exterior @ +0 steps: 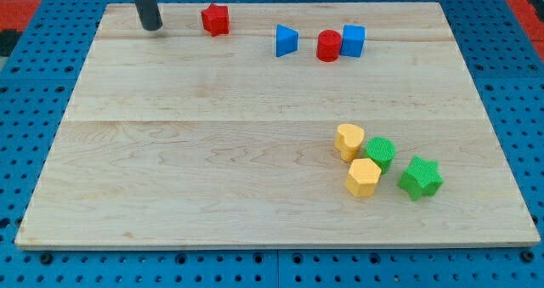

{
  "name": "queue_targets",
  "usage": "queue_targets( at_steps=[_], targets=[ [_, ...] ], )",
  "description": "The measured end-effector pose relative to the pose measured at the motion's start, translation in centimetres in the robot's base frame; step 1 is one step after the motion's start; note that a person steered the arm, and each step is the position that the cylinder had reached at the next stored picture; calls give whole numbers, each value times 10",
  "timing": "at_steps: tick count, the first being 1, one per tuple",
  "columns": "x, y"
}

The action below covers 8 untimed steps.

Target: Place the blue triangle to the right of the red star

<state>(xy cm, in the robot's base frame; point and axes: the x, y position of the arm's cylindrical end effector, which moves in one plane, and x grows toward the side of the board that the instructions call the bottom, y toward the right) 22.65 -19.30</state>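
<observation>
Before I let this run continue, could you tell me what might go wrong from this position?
My tip sits at the view's left of the red star, on the far side from the blue triangle, so a straight path across could knock the star away. The red cylinder and blue cube stand just right of the triangle; approaching from that side may drag them along.

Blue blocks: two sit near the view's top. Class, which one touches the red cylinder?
The blue cube, on the cylinder's right side. The blue triangle stands apart on its left.
</observation>
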Motion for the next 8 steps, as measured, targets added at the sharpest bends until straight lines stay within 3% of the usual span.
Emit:
queue_targets(
  at_steps=[2, 3, 4, 5, 6, 7, 8],
  targets=[
    [-1, 136],
    [-1, 124],
    [24, 59],
    [93, 85],
    [127, 174],
    [111, 211],
    [74, 212]
  ],
)
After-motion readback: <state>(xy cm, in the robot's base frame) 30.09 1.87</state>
